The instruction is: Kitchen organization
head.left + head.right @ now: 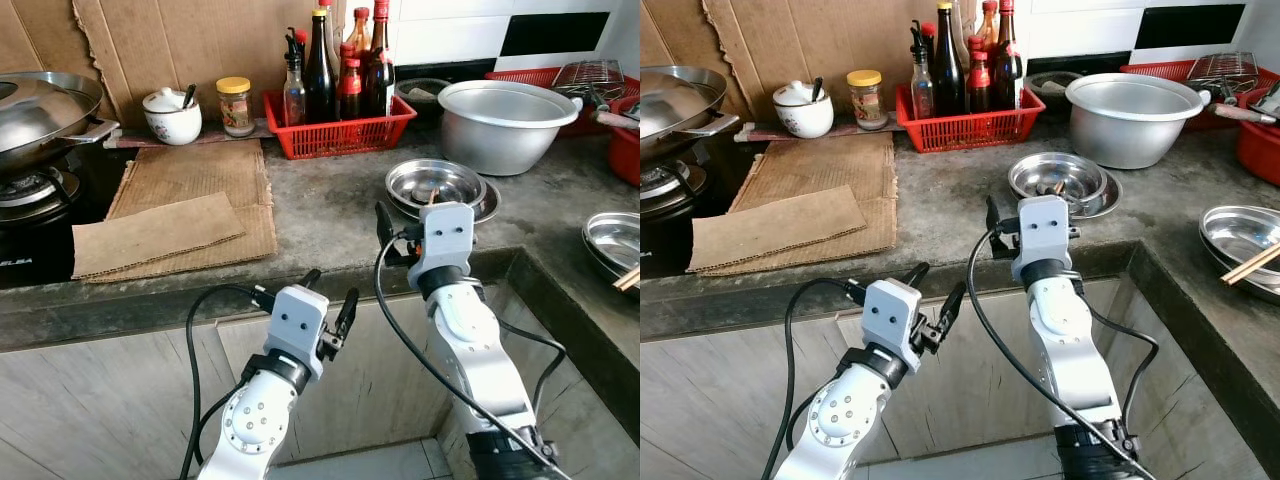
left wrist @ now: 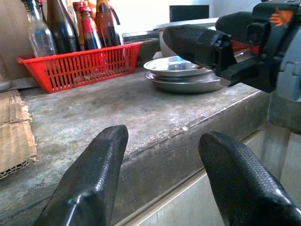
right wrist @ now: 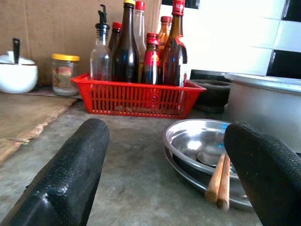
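The right gripper hovers at the front edge of the counter, its jaws wide and holding nothing, pointed at the stacked steel dishes just ahead; a pair of chopsticks lies across the dishes' near rim. The left gripper hangs lower, in front of the counter edge, its jaws also wide apart and empty; its fingers frame the counter lip. Behind the dishes sits a red basket full of bottles, with a big metal pot to its right; a jar and a white sugar bowl stand to the basket's left. Cardboard sheets cover the counter beside the stove, where a wok rests; another steel dish lies at the far right.
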You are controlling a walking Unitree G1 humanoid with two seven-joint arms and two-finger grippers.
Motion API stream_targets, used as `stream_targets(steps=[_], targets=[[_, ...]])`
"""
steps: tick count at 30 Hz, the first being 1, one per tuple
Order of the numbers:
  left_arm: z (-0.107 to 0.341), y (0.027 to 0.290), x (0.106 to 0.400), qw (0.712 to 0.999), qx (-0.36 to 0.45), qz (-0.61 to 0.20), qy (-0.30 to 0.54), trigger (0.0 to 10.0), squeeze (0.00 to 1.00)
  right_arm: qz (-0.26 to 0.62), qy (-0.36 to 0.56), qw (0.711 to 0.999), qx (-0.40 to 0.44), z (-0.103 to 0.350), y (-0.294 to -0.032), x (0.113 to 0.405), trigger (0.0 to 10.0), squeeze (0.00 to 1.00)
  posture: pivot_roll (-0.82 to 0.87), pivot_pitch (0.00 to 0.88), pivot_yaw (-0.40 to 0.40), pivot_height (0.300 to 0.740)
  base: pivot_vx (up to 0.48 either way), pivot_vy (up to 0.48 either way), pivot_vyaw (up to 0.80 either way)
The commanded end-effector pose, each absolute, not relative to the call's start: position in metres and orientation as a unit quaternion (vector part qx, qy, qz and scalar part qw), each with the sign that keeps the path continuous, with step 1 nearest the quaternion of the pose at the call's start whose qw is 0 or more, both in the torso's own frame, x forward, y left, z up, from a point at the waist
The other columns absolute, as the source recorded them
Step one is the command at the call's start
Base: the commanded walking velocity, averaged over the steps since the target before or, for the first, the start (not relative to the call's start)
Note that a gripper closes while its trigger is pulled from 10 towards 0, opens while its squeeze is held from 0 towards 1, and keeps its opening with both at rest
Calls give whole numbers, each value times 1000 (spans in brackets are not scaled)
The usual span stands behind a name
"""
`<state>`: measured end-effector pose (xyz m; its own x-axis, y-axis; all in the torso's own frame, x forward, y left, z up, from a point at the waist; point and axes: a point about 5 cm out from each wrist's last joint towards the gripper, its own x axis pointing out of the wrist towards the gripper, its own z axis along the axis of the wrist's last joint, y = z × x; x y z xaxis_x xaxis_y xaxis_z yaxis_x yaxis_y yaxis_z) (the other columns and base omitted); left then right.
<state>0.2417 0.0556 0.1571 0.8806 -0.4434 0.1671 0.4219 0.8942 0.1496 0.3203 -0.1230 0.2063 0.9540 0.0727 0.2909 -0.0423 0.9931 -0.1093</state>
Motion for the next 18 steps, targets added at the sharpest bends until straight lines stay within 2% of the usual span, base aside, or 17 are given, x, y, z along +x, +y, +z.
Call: stream_targets(steps=[1,18], targets=[[161,56,240,967,55,-223,-107,10000,0,13,-155,986,-54,208,-128,325,10000,0,97,68,-10,740,0,0,0],[160,56,237,967,56,-224,-105,10000,0,-20,-140,988,-54,201,-138,340,10000,0,100,80,-11,740,0,0,0]])
